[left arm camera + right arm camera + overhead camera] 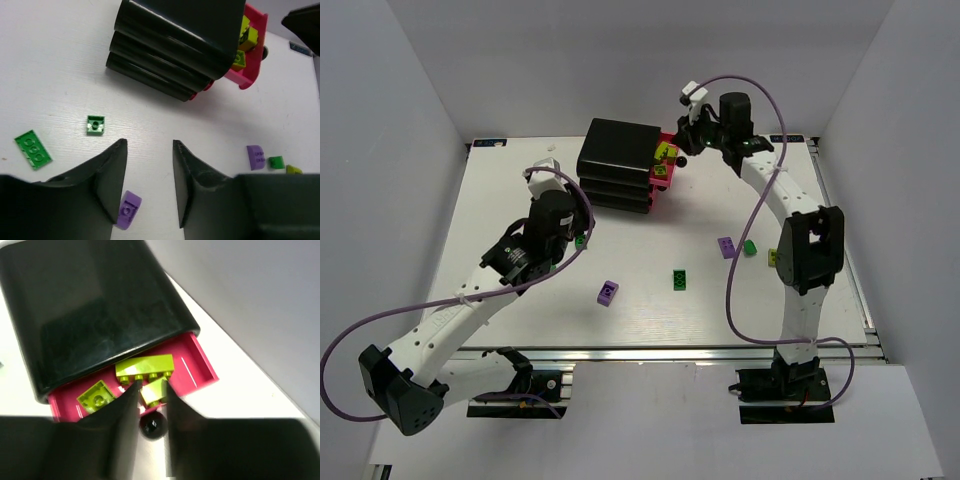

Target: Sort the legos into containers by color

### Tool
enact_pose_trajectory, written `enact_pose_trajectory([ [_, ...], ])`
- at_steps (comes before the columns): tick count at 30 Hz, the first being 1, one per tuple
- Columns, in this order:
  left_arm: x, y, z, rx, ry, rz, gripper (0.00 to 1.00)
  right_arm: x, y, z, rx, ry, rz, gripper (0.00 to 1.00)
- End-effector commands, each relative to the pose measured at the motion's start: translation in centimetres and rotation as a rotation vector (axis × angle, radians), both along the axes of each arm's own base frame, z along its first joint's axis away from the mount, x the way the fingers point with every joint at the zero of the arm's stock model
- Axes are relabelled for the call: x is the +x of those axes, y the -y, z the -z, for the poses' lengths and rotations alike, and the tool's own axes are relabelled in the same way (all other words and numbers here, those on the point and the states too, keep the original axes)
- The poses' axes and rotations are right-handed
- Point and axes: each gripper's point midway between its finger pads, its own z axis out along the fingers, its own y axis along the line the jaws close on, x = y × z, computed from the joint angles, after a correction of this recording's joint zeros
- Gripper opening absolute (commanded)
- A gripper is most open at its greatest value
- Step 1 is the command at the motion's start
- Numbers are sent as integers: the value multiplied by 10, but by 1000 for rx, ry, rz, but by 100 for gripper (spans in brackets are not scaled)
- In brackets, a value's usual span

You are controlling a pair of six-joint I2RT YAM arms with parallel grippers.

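Note:
The black cabinet [618,160] has its top magenta drawer [669,176] pulled open, its walls clear in the right wrist view [202,365]. A long lime brick [145,367], a square lime one [97,397] and a small lime one lie in it. My right gripper [688,137] hangs over the drawer's front, above the black knob [152,425], partly open and empty. My left gripper [149,145] is open and empty over the table. A purple brick [128,209] lies by its left finger and a small green brick [95,124] lies ahead.
Loose bricks on the table: a purple one [608,292], a green plate [679,280], and on the right a purple [727,247], a green [750,247] and a lime one [772,257]. White walls close in the table on three sides.

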Motion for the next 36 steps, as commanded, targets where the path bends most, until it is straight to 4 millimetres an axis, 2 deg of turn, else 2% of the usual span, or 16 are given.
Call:
enact_pose_trajectory([
  [1,4,4,-15,-30,46,11,50,-11,35,-78,74,96,85,24],
  [2,5,9,-13,-39,54,35,34,-15,50,-63,73,49,115,0],
  [3,5,12,-13,-48,62,47,27,-26,66,-72,95,31,128,0],
  [5,4,22,-15,-83,81,97,15,-43,82,-56,87,-42,121,0],
  [6,3,25,-8,-87,73,114,13,-58,107,-36,54,-121,126,0],
  [7,3,29,-7,-95,72,131,14,-68,115,-25,33,-164,117,4],
  [8,2,35,-6,-110,74,158,17,-77,122,-15,10,-208,110,34],
  [9,2,38,-1,-111,63,168,21,-86,143,-6,-4,-252,117,50],
  [10,3,41,4,-105,51,177,36,-106,152,17,-64,-344,99,69],
  [12,4,43,9,-101,37,187,58,-132,185,49,-131,-488,142,77],
  [13,5,45,13,-91,29,191,63,-139,198,61,-191,-504,141,89],
  [17,7,47,16,-74,27,203,71,-177,243,113,-396,-706,182,89],
  [22,8,49,23,-71,21,209,73,-201,268,146,-533,-729,174,89],
  [25,9,51,25,-75,19,214,73,-196,281,159,-567,-783,260,89],
  [27,8,51,26,-77,16,213,73,-194,293,173,-578,-876,403,88],
  [36,5,45,29,-75,12,191,73,-194,287,196,-419,-1097,647,79],
])
